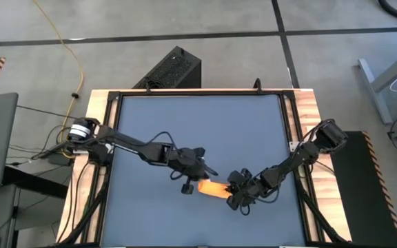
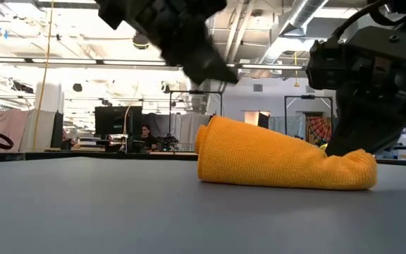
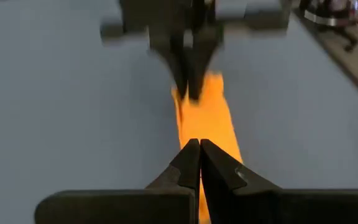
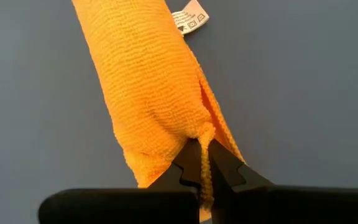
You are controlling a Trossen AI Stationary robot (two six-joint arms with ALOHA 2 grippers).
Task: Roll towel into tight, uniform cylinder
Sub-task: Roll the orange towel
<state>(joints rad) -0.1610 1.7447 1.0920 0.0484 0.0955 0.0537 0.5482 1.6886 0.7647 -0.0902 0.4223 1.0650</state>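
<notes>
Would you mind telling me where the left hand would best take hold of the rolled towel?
Probably the free, thicker end of the towel, from above with fingers across the roll. The right hand already pinches the flatter opposite end, while the left hand hangs shut over the free end; the roll lies flat on the mat.

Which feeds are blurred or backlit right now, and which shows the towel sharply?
Left wrist view: blurred, the towel smeared. Low view: bright room behind, so the arms overhead read as dark shapes; towel clear. Right wrist view: sharpest, weave and white tag legible, evenly lit.
</notes>
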